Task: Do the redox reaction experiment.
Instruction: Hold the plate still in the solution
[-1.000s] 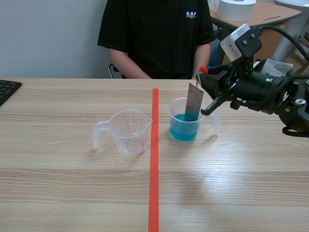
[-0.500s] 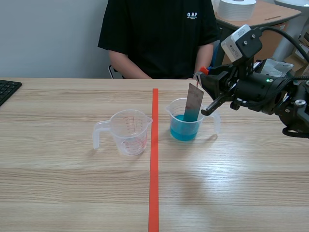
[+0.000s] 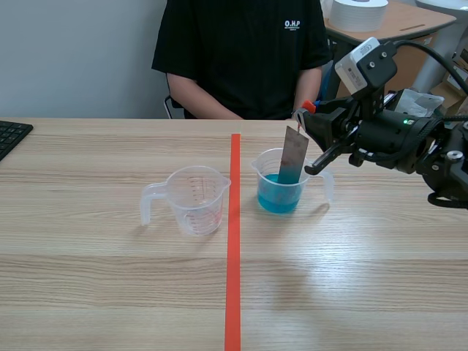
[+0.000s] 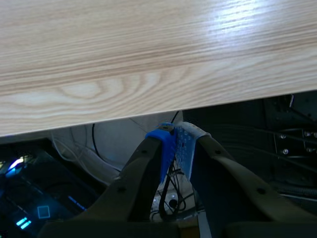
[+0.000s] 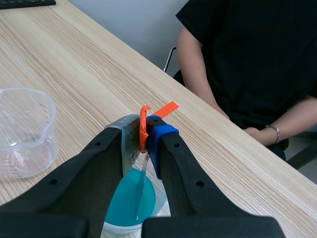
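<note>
Directly below the right gripper point(image 5: 145, 135), clamped on an orange clip point(image 5: 143, 123), the metal strip point(image 3: 294, 157) hangs near-upright, its lower end in the measuring cup's point(image 3: 265, 167) blue liquid point(image 3: 275, 197); the left gripper point(image 4: 174, 145) is closed, empty.

- R gripper point(image 5: 142, 133) had its fingers pressed together on an orange clip point(image 5: 143, 124); blue pad point(image 5: 157, 135) on one side, grey pad on the other.
- Thin metal strip point(image 5: 143, 174) hung under the clip, seen edge-on, lower end in blue liquid point(image 5: 130, 201).
- Liquid sat in a clear beaker point(image 5: 119, 229) directly under the gripper.
- 2nd clear cup point(image 5: 22, 131) w/ red markings stood beside the gripper, apart from the beaker.
- Orange tape point(image 5: 166, 109) showed just ahead of the fingertips on the wooden table point(image 5: 74, 59).
- Person in black shirt point(image 5: 257, 54) sat at the far edge, hands together in lap, bracelet point(image 5: 271, 130) on one wrist.
- Keyboard point(image 5: 25, 3) edge at the far corner.
</note>
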